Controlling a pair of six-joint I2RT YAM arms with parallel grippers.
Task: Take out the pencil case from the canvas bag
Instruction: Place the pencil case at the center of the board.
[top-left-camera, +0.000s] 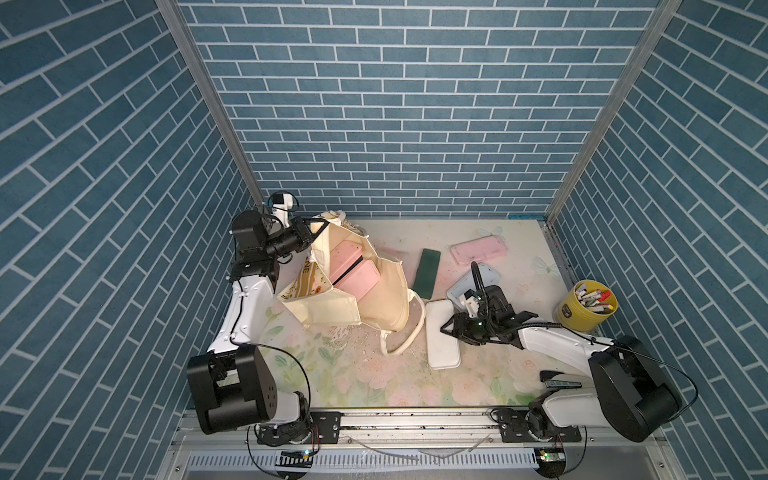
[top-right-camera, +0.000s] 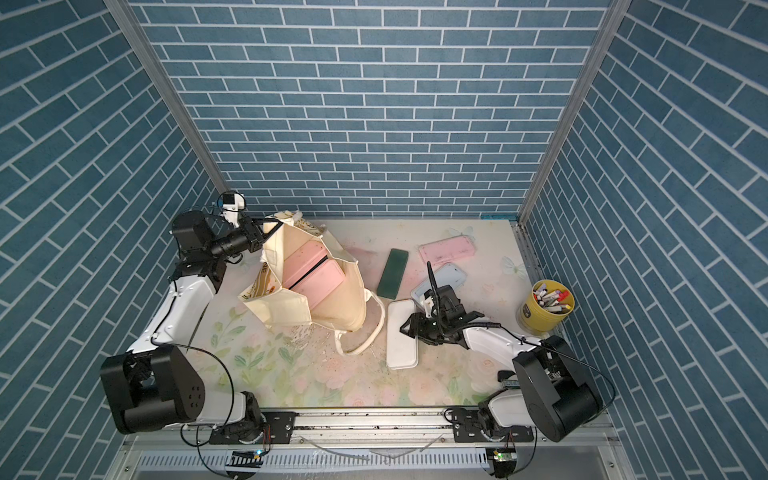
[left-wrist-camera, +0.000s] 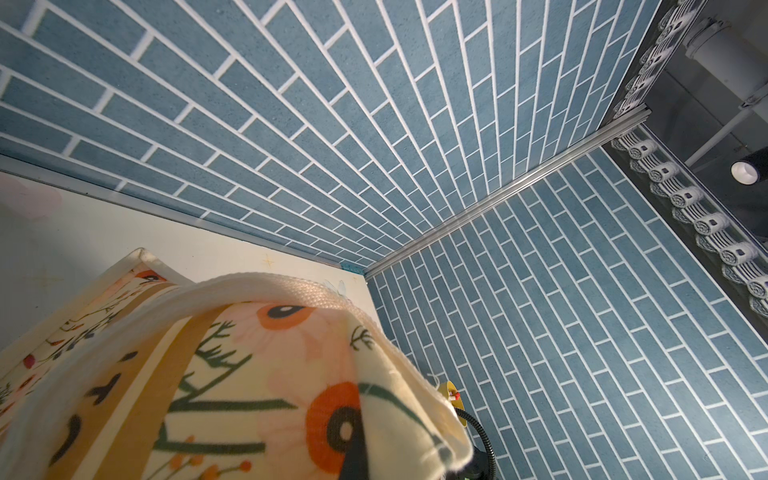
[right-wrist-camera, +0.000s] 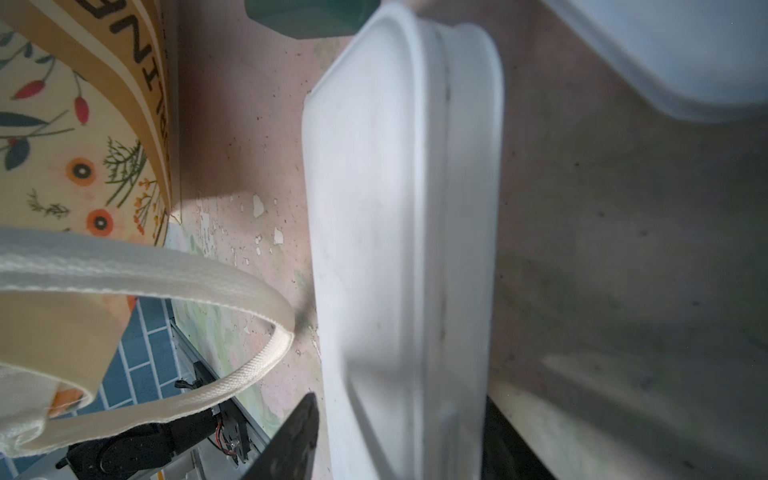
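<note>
The cream canvas bag (top-left-camera: 374, 299) (top-right-camera: 336, 299) stands at the left of the table with its mouth held wide. Two pink pencil cases (top-left-camera: 347, 259) (top-right-camera: 322, 280) lie side by side inside it. My left gripper (top-left-camera: 311, 232) (top-right-camera: 266, 232) is shut on the bag's far rim; in the left wrist view the printed fabric (left-wrist-camera: 208, 374) drapes over the jaws. A white pencil case (top-left-camera: 442, 334) (right-wrist-camera: 374, 208) lies flat on the table right of the bag. My right gripper (top-left-camera: 446, 328) (right-wrist-camera: 403, 415) straddles it, open, one finger (right-wrist-camera: 295, 436) standing slightly off its edge.
A green case (top-left-camera: 428, 274), a pink case (top-left-camera: 478, 251) and a light blue case (top-left-camera: 459, 289) lie behind the right gripper. A yellow pen cup (top-left-camera: 586, 309) stands at the right edge. The bag's loose strap (top-left-camera: 405, 336) loops on the table beside the white case.
</note>
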